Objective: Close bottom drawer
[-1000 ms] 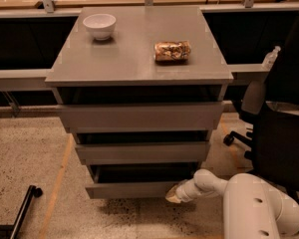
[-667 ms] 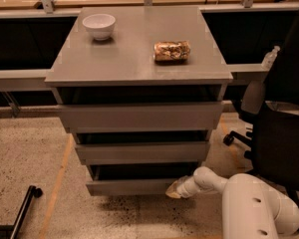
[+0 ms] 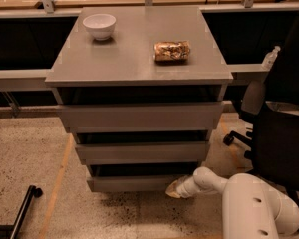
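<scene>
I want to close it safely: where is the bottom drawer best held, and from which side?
The bottom drawer has no handle, only a slim flat front; probably press it head-on near its middle. The end effector sits by its right end.

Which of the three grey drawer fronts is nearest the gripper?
The slim grey bottom drawer front, lowest in the stack: the gripper sits at its right end, below the mid-sized front and the tallest front.
</scene>
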You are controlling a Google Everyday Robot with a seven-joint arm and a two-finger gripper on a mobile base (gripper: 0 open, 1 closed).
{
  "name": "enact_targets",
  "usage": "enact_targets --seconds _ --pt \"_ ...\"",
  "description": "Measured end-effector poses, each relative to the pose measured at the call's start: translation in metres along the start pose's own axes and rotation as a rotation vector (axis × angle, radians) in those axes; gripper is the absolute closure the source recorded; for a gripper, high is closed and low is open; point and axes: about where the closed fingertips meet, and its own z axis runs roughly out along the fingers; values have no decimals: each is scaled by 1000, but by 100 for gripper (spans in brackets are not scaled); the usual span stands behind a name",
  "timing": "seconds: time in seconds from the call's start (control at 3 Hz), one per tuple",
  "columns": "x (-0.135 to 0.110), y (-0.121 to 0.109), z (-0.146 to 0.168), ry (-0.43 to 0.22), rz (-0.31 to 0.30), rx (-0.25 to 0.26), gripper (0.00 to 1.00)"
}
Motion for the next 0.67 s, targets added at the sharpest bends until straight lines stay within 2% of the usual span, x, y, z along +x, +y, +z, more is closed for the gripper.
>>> enact_targets --seconds 0.67 --pt "0 4 4 -1 0 -8 12"
